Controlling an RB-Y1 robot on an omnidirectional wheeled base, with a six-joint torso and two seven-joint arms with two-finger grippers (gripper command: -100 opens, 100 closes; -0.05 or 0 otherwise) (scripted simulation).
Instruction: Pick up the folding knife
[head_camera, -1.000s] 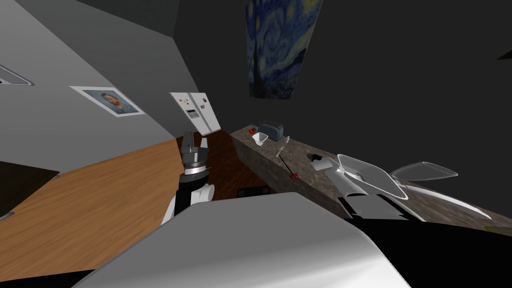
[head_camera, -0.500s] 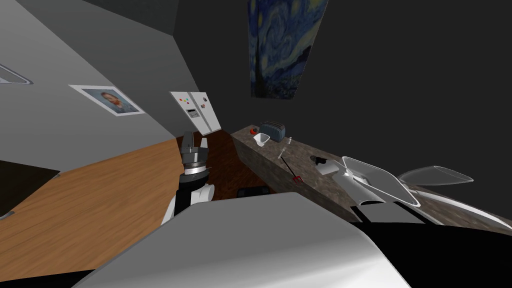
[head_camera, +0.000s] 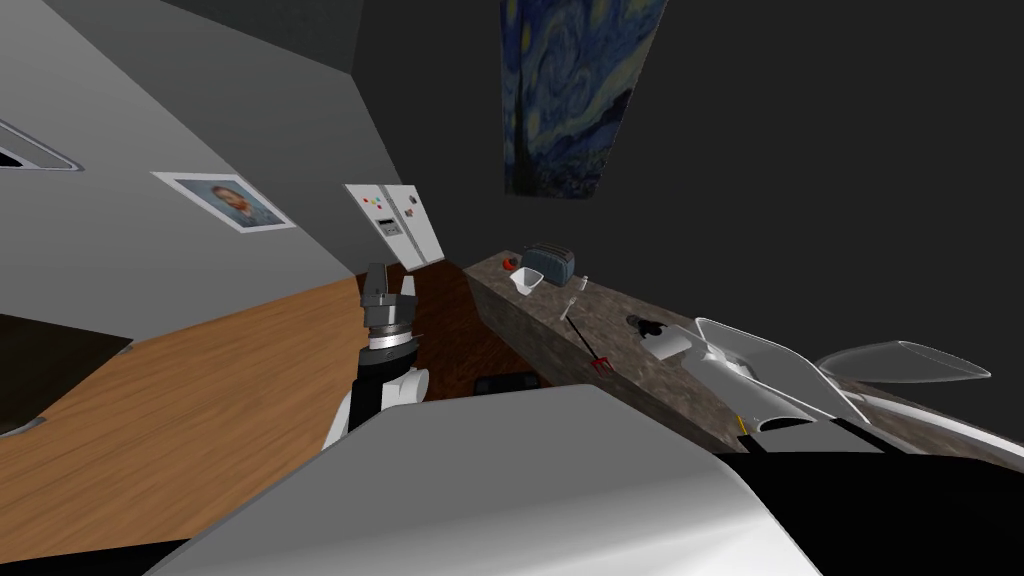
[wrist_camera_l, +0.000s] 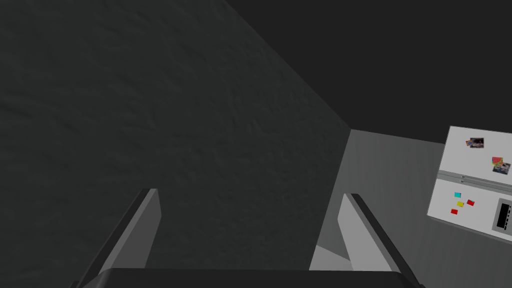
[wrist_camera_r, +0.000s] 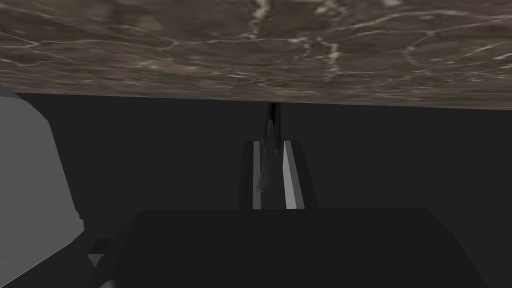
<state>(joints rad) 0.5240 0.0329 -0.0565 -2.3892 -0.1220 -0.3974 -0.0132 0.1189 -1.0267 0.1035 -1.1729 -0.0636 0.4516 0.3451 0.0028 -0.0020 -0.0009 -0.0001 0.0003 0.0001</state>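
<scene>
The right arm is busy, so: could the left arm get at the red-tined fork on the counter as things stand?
Probably yes. The left pincer is open and empty, raised beside the counter, and the fork lies near that side's edge with nothing between them.

— What do you need counted?
— You've got one toaster (head_camera: 548, 262), one white cup (head_camera: 525, 280), one red-tined fork (head_camera: 598, 363), one folding knife (wrist_camera_r: 265, 170), one fridge (head_camera: 393, 224).
— On your walls?
— Two: one painting (head_camera: 570, 90), one portrait (head_camera: 228, 200).
</scene>
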